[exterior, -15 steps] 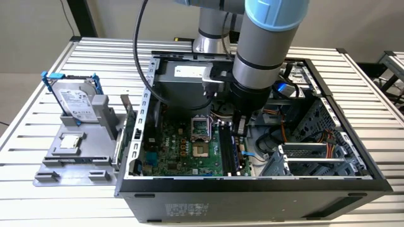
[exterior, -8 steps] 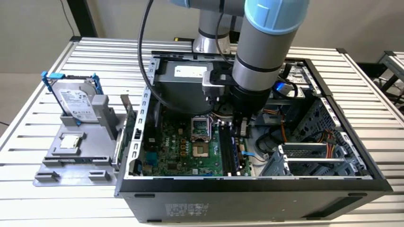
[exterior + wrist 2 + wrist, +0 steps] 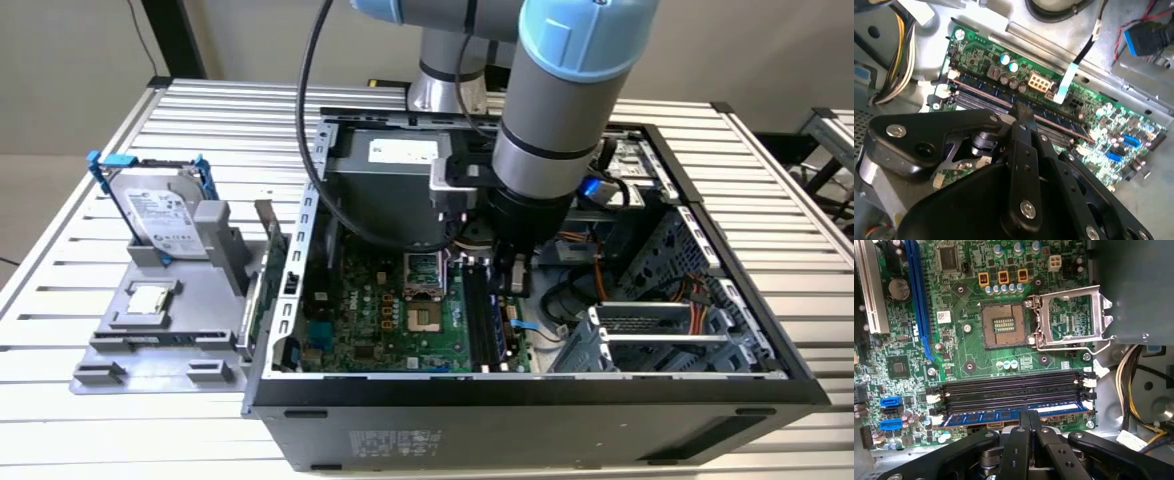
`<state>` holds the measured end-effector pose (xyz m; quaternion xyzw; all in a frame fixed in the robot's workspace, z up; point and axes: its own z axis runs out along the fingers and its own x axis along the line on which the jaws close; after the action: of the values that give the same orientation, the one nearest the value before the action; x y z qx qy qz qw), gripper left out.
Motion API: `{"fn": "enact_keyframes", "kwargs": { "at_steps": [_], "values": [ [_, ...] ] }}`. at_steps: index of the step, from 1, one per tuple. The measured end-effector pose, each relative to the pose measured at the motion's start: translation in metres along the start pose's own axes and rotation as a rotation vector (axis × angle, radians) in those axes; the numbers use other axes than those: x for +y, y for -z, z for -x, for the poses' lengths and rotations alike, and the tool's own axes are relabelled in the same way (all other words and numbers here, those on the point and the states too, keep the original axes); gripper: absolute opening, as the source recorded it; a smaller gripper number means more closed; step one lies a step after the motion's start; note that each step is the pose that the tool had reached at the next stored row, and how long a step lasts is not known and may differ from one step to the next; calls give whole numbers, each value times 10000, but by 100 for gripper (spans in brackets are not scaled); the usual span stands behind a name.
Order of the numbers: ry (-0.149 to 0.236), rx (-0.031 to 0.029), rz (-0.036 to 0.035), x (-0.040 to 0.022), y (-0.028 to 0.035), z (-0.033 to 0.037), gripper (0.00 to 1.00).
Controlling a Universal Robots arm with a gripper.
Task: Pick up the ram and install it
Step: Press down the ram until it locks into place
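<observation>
Inside an open computer case [image 3: 534,385], the gripper [image 3: 1029,416] is closed on the top edge of the ram [image 3: 1004,416], which stands in the outermost motherboard slot, at six o'clock from the processor socket [image 3: 1004,325].

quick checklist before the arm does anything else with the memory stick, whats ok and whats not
1. Memory stick lined up along the slot nearest the tool: ok, it lies along that slot.
2. Tool centred on the stick: ok, its closed fingertips meet at the stick's top edge.
3. Stick fully seated: cannot tell.
4. White end latches closed on the stick: cannot tell.
5. Neighbouring black slots free of obstructions: ok, empty.
6. Processor socket untouched: ok, its cover frame stands open, away from the tool.
</observation>
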<state>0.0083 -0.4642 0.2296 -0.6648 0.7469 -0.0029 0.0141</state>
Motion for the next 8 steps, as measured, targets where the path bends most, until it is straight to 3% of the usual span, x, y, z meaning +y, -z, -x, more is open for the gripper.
{"fn": "enact_keyframes", "kwargs": {
  "at_steps": [8],
  "values": [
    [106, 28, 15, -40, -134, -12, 0]
  ]
}}
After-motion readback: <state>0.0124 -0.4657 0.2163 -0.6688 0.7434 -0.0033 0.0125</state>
